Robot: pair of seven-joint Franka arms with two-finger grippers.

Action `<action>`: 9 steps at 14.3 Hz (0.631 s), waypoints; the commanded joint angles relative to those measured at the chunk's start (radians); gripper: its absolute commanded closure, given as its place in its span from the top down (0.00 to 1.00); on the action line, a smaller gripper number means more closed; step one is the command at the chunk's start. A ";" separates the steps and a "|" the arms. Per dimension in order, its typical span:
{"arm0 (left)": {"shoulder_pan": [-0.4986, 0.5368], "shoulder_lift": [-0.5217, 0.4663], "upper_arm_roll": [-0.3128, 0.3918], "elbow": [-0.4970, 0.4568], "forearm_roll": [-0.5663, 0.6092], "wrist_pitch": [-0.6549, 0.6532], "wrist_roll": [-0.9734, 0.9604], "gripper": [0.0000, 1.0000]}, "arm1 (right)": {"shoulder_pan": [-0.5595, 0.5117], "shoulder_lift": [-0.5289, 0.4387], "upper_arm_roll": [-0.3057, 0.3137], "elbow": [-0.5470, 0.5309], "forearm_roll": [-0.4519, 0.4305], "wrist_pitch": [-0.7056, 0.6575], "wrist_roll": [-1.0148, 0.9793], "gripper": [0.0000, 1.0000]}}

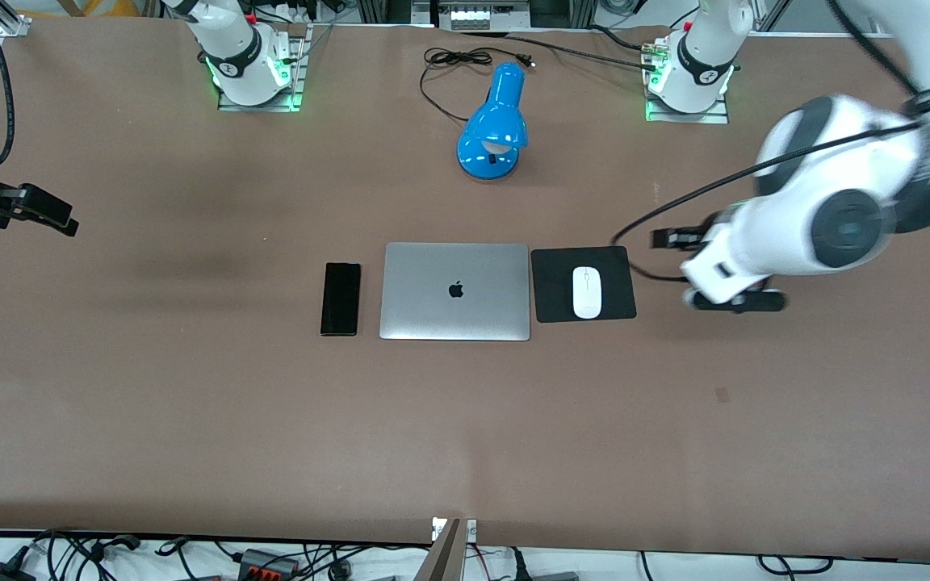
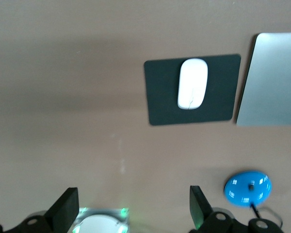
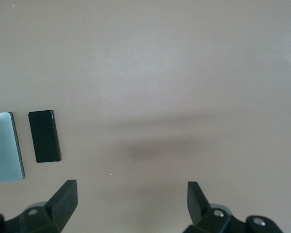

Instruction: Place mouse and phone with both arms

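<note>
Looks tidied up: the mouse (image 1: 587,292) sits on its black mat (image 1: 555,305) and the phone (image 1: 341,298) lies flat on the worktop (image 1: 465,436), flanking the laptop (image 1: 455,291). The left tool (image 2: 131,206) hovers beside the mat, spread wide and empty; the right tool (image 3: 131,201) hangs over the right arm's end, likewise parted, so both seem finished.

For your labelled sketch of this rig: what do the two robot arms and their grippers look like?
Both arms are glossy white rounded segments with dark grey joint bands and trailing black cables. The left gripper and right gripper are black with two wedge-shaped fingers. Green lights glow at both bases.
</note>
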 commanded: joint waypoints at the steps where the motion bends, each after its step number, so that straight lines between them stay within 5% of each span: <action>1: 0.040 -0.016 0.002 0.124 0.005 -0.078 0.097 1.00 | -0.008 -0.001 0.012 0.024 0.000 -0.041 -0.012 1.00; 4: 0.132 -0.076 -0.010 0.132 -0.027 -0.085 0.163 1.00 | -0.009 -0.001 0.011 0.025 -0.008 -0.056 -0.011 1.00; 6: 0.099 -0.148 0.011 0.068 -0.029 -0.100 0.160 1.00 | -0.008 0.001 0.012 0.036 -0.008 -0.056 -0.007 1.00; 9: -0.080 -0.284 0.233 -0.095 -0.044 -0.045 0.163 1.00 | -0.008 0.001 0.012 0.039 -0.006 -0.056 -0.007 1.00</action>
